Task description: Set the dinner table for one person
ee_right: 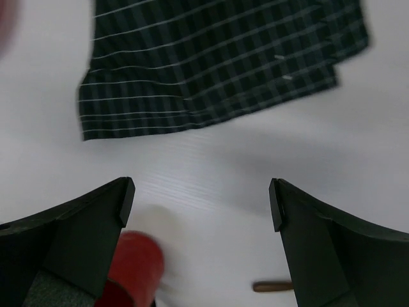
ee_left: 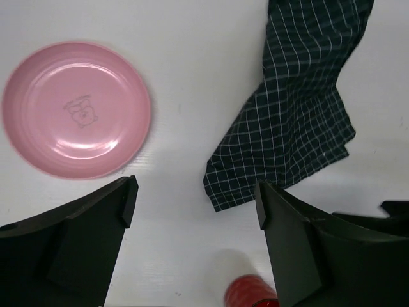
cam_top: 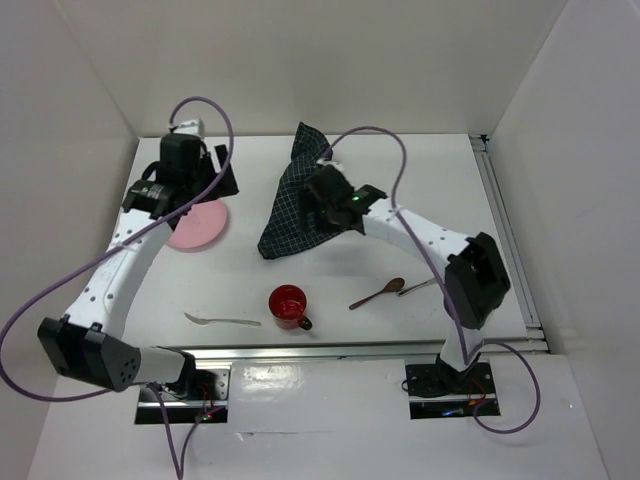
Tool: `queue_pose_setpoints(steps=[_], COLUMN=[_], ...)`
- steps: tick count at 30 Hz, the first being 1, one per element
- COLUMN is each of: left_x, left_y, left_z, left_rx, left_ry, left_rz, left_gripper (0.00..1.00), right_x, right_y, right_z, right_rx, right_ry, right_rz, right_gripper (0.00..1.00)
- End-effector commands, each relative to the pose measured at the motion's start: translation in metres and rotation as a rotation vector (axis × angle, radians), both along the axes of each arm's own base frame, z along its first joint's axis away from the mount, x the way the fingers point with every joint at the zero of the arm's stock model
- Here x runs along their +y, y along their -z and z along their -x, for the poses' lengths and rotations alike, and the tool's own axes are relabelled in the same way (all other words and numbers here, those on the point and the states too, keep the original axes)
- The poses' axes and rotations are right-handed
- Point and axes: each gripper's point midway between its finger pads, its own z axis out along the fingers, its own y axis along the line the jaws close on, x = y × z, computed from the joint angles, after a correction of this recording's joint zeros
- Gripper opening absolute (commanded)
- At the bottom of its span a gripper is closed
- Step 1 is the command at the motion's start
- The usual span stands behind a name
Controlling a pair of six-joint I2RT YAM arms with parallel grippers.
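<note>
**Both tools spread, nothing held**

My left tool (ee_left: 195,192) is spread wide and empty. It hangs above the white counter (cam_top: 440,180), and its own view shows the pink plate (ee_left: 77,109) on one side and the navy checked cloth (ee_left: 300,109) on the other. My right tool (ee_right: 201,192) is spread wide too, with nothing between its fingers. It is over bare counter near the cloth's edge, and that view is blurred. The counter stretches out in front of both arm bases. Nearer the bases lie a fork (cam_top: 222,320), a red mug (cam_top: 288,305) and a wooden spoon (cam_top: 377,294), each apart from the others. The plate lies flat, left of the crumpled cloth.
</note>
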Motion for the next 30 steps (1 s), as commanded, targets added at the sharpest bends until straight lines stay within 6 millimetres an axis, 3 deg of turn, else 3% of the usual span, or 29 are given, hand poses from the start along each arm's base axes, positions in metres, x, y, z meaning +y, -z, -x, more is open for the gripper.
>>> queue_pose_setpoints(steps=[1, 3, 5, 6, 7, 8, 9, 10, 11, 13, 17, 18, 19, 22, 25, 28, 29, 30], left_x=[0.034, 0.043, 0.053, 0.054, 0.056, 0.056, 0.056, 0.057, 0.060, 0.060, 0.059, 0.057, 0.058, 0.056, 0.056, 0.056, 0.054, 0.054], left_y=[-0.053, -0.058, -0.069, -0.069, -0.073, -0.069, -0.068, -0.066, -0.066, -0.064, -0.059, -0.059, -0.055, -0.055, -0.055, -0.056, -0.053, -0.053], left_z=[0.022, 0.031, 0.040, 0.044, 0.046, 0.046, 0.049, 0.050, 0.050, 0.051, 0.048, 0.048, 0.048, 0.048, 0.048, 0.046, 0.044, 0.044], left_rx=[-0.139, -0.162, -0.194, -0.191, -0.205, -0.195, -0.195, -0.186, -0.186, -0.177, -0.157, -0.155, -0.146, -0.144, -0.144, -0.143, -0.133, -0.133], left_ry=[-0.158, -0.191, -0.232, -0.232, -0.241, -0.241, -0.241, -0.241, -0.250, -0.250, -0.250, -0.242, -0.242, -0.233, -0.227, -0.222, -0.215, -0.214], left_rz=[0.062, 0.065, 0.064, 0.063, 0.061, 0.058, 0.058, 0.056, 0.055, 0.052, 0.046, 0.052, 0.049, 0.055, 0.046, 0.038, 0.040, 0.040], left_gripper=[0.92, 0.90, 0.90, 0.90, 0.90, 0.90, 0.90, 0.90, 0.90, 0.90, 0.90, 0.90, 0.90, 0.90, 0.90, 0.90, 0.90, 0.90], right_x=[0.064, 0.098, 0.113, 0.125, 0.139, 0.141, 0.156, 0.165, 0.169, 0.188, 0.196, 0.194, 0.198, 0.194, 0.183, 0.170, 0.168, 0.167], right_y=[-0.001, 0.014, 0.025, 0.047, 0.042, 0.064, 0.057, 0.061, 0.078, 0.075, 0.092, 0.102, 0.099, 0.109, 0.119, 0.110, 0.109, 0.108], right_z=[0.006, 0.012, 0.013, 0.018, 0.013, 0.011, 0.007, 0.009, 0.008, 0.009, 0.001, -0.001, -0.004, -0.007, -0.006, -0.002, -0.001, 0.003], right_rx=[-0.044, -0.041, -0.044, -0.010, -0.032, -0.009, -0.034, -0.034, -0.015, -0.036, -0.031, -0.023, -0.035, -0.032, -0.014, -0.030, -0.033, -0.026], right_ry=[-0.093, -0.148, -0.196, -0.222, -0.241, -0.260, -0.281, -0.306, -0.340, -0.373, -0.378, -0.370, -0.377, -0.381, -0.365, -0.379, -0.379, -0.399], right_rz=[-0.016, -0.015, 0.010, 0.032, 0.022, 0.066, 0.052, 0.053, 0.076, 0.071, 0.096, 0.119, 0.117, 0.166, 0.219, 0.245, 0.243, 0.244], right_gripper=[1.00, 0.99, 0.94, 0.92, 0.89, 0.87, 0.85, 0.84, 0.83, 0.83, 0.79, 0.64, 0.58, 0.46, 0.41, 0.39, 0.42, 0.52])
